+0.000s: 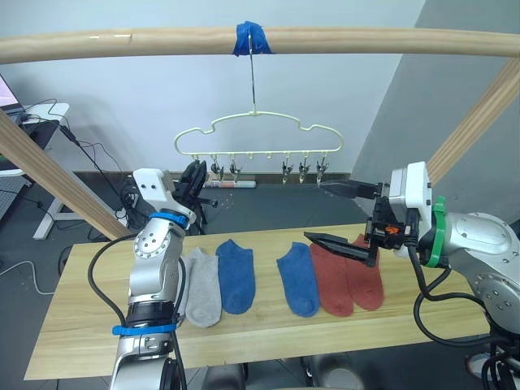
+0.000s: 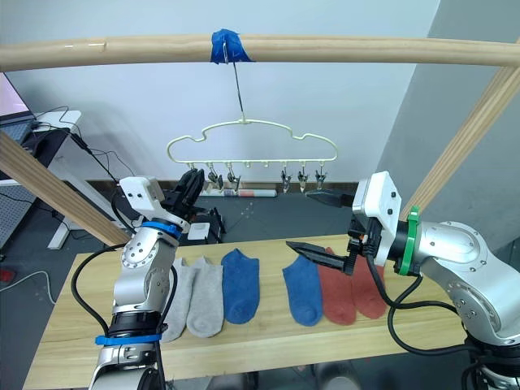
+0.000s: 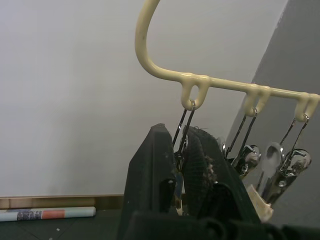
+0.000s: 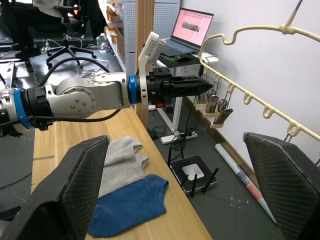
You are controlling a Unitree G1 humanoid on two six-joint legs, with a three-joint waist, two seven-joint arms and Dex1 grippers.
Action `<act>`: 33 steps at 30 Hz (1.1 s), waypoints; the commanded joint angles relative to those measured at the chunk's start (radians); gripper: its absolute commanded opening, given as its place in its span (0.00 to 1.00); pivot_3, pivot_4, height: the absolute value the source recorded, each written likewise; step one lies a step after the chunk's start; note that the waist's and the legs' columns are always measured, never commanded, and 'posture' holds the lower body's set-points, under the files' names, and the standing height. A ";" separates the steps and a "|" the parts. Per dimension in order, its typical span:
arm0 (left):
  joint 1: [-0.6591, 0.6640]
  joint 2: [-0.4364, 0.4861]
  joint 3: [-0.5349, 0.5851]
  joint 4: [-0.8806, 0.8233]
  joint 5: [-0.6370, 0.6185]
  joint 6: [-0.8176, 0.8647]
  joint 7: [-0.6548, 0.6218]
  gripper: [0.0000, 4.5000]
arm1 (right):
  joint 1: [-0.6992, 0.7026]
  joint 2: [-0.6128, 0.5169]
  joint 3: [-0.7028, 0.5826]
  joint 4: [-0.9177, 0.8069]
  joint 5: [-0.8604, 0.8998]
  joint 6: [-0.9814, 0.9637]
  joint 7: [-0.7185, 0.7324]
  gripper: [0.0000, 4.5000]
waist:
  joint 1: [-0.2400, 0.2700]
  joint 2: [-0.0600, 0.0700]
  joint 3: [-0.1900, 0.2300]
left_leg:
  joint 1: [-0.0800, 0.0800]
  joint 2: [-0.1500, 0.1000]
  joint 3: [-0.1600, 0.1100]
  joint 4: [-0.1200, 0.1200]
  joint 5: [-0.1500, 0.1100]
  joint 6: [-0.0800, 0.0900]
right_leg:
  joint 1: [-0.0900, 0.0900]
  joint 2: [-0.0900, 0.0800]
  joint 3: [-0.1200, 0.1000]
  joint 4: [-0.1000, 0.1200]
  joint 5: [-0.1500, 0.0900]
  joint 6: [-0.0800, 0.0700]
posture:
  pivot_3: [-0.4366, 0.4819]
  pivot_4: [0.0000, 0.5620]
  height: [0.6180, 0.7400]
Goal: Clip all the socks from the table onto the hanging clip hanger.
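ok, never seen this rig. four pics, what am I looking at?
A two-armed humanoid robot. Two pictures come from its head cameras, one from each wrist. Six socks lie flat on the table: grey pair, two blue, red pair. A yellow clip hanger hangs from a wooden pole. The left gripper is shut on the hanger's end clip. The right gripper is open, holding nothing, above the red socks.

six socks (image 1: 299, 278) flat on table (image 1: 73, 341) | clip hanger (image 1: 258, 134) apparently bare
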 commanded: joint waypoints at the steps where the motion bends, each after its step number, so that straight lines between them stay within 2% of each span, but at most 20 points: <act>1: -0.014 0.012 0.002 -0.039 0.000 -0.010 0.000 0.04 | -0.006 0.002 -0.014 -0.021 0.016 -0.007 -0.005 1.00 | 0.000 0.000 0.000 | 0.000 0.000 0.000 0.000 0.000 0.000 | 0.000 0.000 0.000 0.000 0.000 0.000 | 0.17 0.35 1.00; 4: -0.010 0.015 0.004 -0.046 0.000 -0.008 -0.001 0.04 | 0.008 -0.003 -0.009 -0.024 0.005 -0.011 -0.001 1.00 | 0.000 0.000 0.000 | 0.000 0.000 0.000 0.000 0.000 0.000 | 0.000 0.000 0.000 0.000 0.000 0.000 | 0.17 0.35 1.00; 8: -0.001 0.028 0.003 -0.070 0.006 0.005 -0.002 0.04 | 0.096 -0.017 0.026 0.022 -0.098 0.024 -0.074 1.00 | 0.001 0.000 0.000 | -0.001 0.000 -0.001 0.000 0.000 0.000 | 0.000 0.000 -0.001 -0.001 0.000 0.000 | 0.18 0.36 1.00; 12: 0.034 0.057 -0.010 -0.138 0.018 0.045 -0.007 0.04 | 0.276 0.043 0.090 0.156 -0.403 -0.152 -0.257 1.00 | 0.002 -0.002 0.005 | -0.001 -0.001 0.000 0.000 0.000 0.000 | 0.000 -0.001 0.000 -0.001 0.000 0.000 | 0.20 0.41 1.00; 16: 0.054 0.075 -0.019 -0.188 0.012 0.081 -0.015 0.04 | 0.327 0.161 0.106 0.312 -0.555 -0.210 -0.423 1.00 | 0.001 0.002 0.022 | 0.000 -0.001 0.001 -0.001 0.000 0.000 | -0.001 -0.001 0.001 0.000 -0.002 0.004 | 0.22 0.45 1.00; 22: 0.061 0.089 -0.017 -0.234 0.001 0.129 -0.013 0.04 | 0.318 0.298 0.104 0.594 -0.676 -0.372 -0.526 1.00 | 0.001 0.005 0.040 | 0.000 0.000 0.000 -0.001 0.000 0.000 | -0.001 -0.001 0.001 0.001 -0.002 0.004 | 0.23 0.47 1.00; 26: 0.068 0.101 -0.015 -0.256 -0.006 0.155 -0.019 0.04 | 0.263 0.365 0.066 0.768 -0.689 -0.382 -0.576 1.00 | 0.001 0.003 0.051 | 0.000 0.000 0.001 -0.001 0.000 0.000 | -0.002 -0.001 0.001 0.002 0.000 0.000 | 0.26 0.49 1.00; 33: 0.072 0.107 -0.008 -0.264 -0.009 0.172 -0.026 0.04 | 0.230 0.446 0.018 0.874 -0.659 -0.348 -0.579 1.00 | 0.002 0.003 0.055 | -0.001 0.000 0.000 -0.001 0.000 0.000 | -0.002 -0.001 0.001 0.002 0.000 -0.001 | 0.26 0.49 1.00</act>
